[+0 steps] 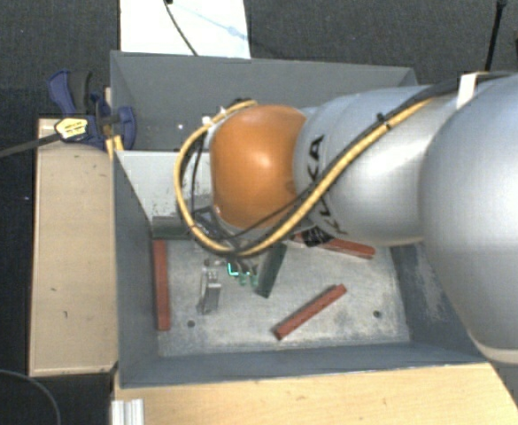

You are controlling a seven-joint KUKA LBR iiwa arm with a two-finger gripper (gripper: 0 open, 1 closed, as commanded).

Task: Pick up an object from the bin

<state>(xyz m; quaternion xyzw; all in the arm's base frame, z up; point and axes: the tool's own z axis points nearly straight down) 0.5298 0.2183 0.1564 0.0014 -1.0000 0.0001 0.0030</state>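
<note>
**KUKA arm's gripper low over the left-centre floor of the grey bin**

Reaching in from the right, the arm (391, 175) ends in an orange cover (254, 162) looped with yellow and black cables (186, 184). Its gripper (211, 292) sits low over bare floor in the bin (267, 82). Whether the tool is open or closed, or has hold of anything, cannot be told from this angle. Nearest to it, a dark grey block (269, 271) lies tilted just to its right, and a red-brown bar (161, 283) lies along the left wall. A second red-brown bar (310, 312) lies slantwise further right, on the near side. A third bar (349, 249) shows partly from under the arm, at the far right.
</note>
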